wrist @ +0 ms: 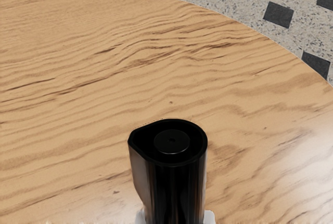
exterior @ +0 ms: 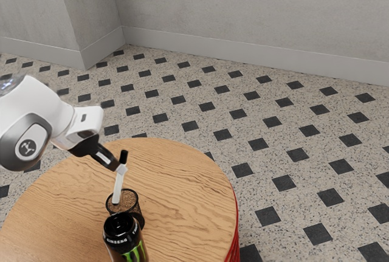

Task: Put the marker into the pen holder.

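Floor [exterior: 304, 134]: pale speckled surface, set with dark squares in a regular pattern, spread beyond the desk.

Wall [exterior: 243, 6]: grey, plain, with a paler baseboard [exterior: 255, 51] along its foot; one section juts forward at the exterior view's left.

Desk [exterior: 182, 180]: round top, light wood with darker wavy grain; red side visible below the rim at the exterior view's right.

Arm [exterior: 51, 113]: white with grey joint trim, entering from the exterior view's left and reaching over the desk.

End effector [exterior: 121, 169]: black, slanting downward from the arm, clamped on the marker, one finger to either side of it, gripping below its black end.

Can [exterior: 125, 244]: one, black, with green marking and pale lettering near the top; stands upright on the desk, on the exterior camera's side of the pen holder and partly covering it. Whether the two touch cannot be told.

Pen holder [exterior: 138, 211]: one, dark mesh, round and open at the top, upright on the desk.

Marker [exterior: 118, 189]: one, white body, black upper end with a round recess; held slightly tilted, its lower end at the pen holder's mouth in the exterior view. Whether that end is inside or just above cannot be told.
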Available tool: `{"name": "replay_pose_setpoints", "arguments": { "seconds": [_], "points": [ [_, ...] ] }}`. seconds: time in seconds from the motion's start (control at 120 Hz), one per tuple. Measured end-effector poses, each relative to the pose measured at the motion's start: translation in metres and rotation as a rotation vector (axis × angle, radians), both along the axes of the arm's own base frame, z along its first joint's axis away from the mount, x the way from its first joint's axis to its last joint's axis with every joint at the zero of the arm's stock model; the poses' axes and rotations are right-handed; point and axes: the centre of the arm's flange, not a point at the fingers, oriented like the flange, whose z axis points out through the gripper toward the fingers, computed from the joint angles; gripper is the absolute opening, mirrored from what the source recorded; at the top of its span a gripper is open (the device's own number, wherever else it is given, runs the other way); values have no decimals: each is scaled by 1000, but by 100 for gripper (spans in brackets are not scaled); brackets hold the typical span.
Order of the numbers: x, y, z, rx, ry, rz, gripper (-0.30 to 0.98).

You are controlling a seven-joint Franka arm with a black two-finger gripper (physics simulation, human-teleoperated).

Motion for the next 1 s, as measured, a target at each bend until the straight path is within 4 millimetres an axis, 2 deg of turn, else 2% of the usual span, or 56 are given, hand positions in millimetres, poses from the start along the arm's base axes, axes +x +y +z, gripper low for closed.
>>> {"name": "replay_pose_setpoints", "arguments": {
  "seconds": [0.142,0.408,0.583,0.692,0.708,0.742,0.767,0.792,0.808,0.842,0.892,0.95,1.0],
  "points": [
    [0,9,-7,2,-24,-7,-10],
    [4,7,-12,29,-77,-56,-10],
    [4,1,-15,39,-77,-101,28],
    [7,0,-10,45,-86,-119,44],
    [12,2,-4,47,-90,-117,46],
    [38,16,32,70,-113,-92,49],
    [80,25,96,143,-155,-69,52],
    [116,24,148,214,-163,-57,53],
    [136,25,164,248,-140,-44,55],
    [160,41,178,257,-69,12,57],
    [172,59,213,284,-14,66,59],
    [170,52,245,310,40,81,61],
    [165,44,254,317,106,89,63]
  ]
}}
